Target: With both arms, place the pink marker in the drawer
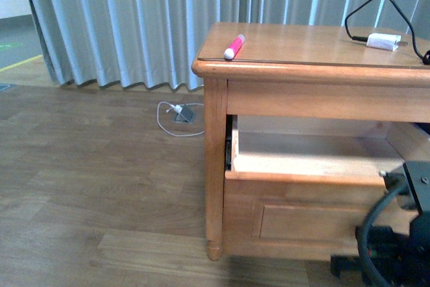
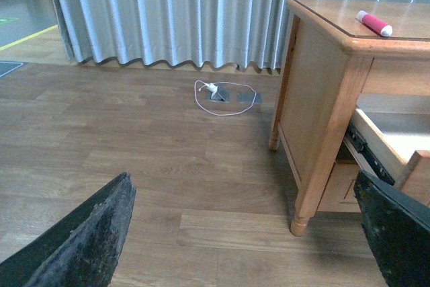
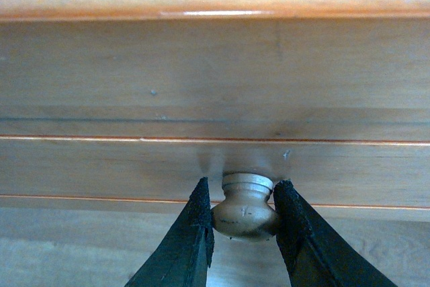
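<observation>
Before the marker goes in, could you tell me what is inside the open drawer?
Only bare wood shows inside the drawer; its near part is hidden behind its own front.

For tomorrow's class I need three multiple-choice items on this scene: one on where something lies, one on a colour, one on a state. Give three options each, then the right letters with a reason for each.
1. Where does the pink marker lie?
A. inside the drawer
B. on the dresser top
C. on the plug

2. What colour is the plug?
A. white
B. red
C. green

3. How does the drawer stand?
A. shut flush
B. taken right out of the dresser
C. pulled partway out

Answers:
1 B: the front view shows the marker resting on the bare top, near its left end.
2 A: the plug's body is plainly white.
3 C: the drawer's inside shows below the top, and the right gripper is closed on its knob.
</observation>
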